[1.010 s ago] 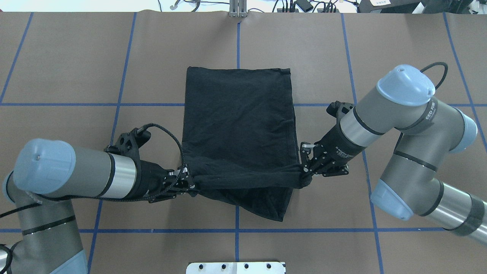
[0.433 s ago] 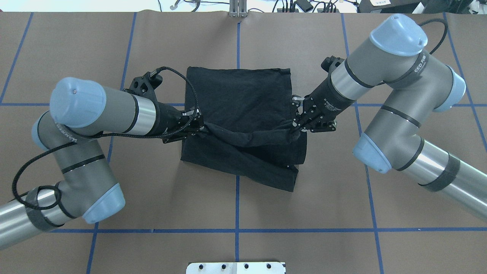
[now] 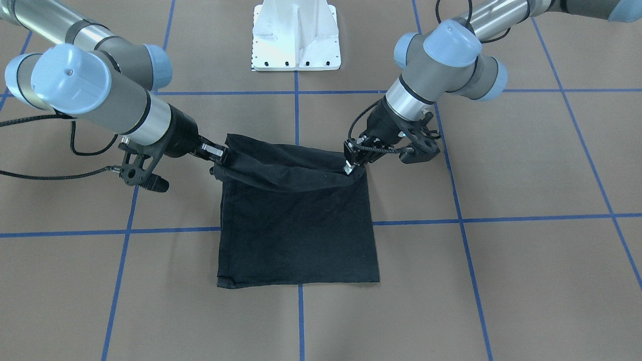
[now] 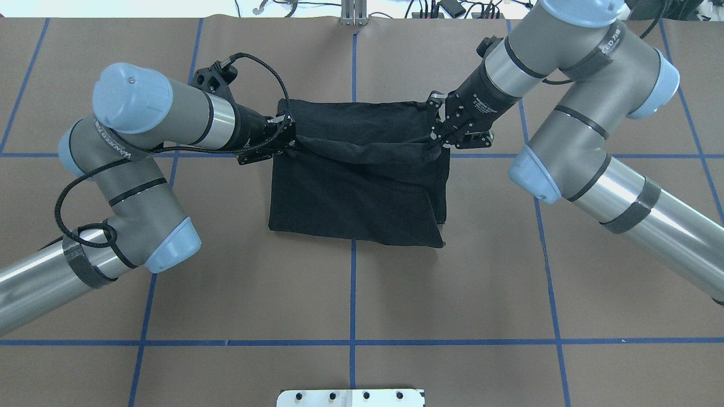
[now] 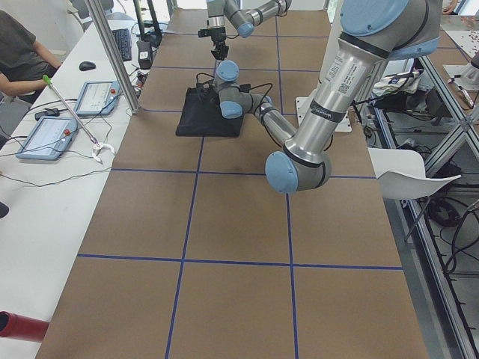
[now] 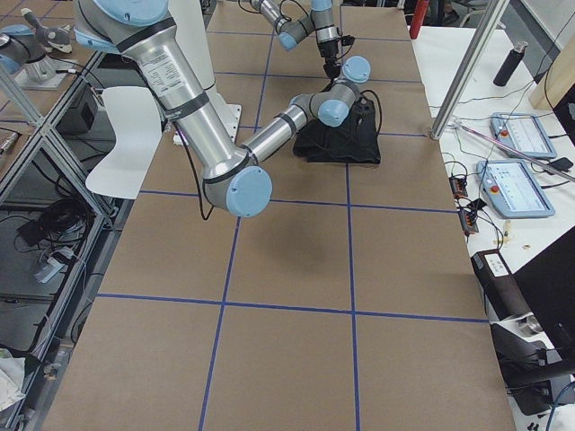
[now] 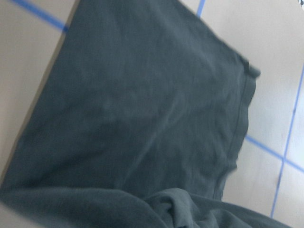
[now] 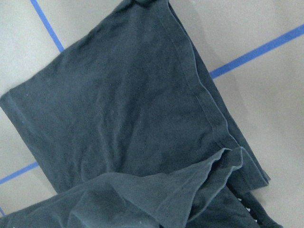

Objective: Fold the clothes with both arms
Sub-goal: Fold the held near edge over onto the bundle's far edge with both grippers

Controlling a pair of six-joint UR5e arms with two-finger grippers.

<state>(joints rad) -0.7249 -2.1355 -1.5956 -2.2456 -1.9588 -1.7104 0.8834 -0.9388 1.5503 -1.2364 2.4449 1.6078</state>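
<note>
- Jaws of the left gripper (image 4: 289, 144) clamp one corner of the black T-shirt (image 4: 356, 198); the right gripper (image 4: 438, 141) pinches the opposite corner.
- Lifted edge sags between them, running side to side.
- Remaining cloth lies flat on the table (image 4: 226, 282), fold line toward the robot.

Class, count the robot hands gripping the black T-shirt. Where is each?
2. The left black two-finger hand pinches the lifted edge of the black fabric T-shirt at its left end in the overhead view; the right hand pinches its right end.
</note>
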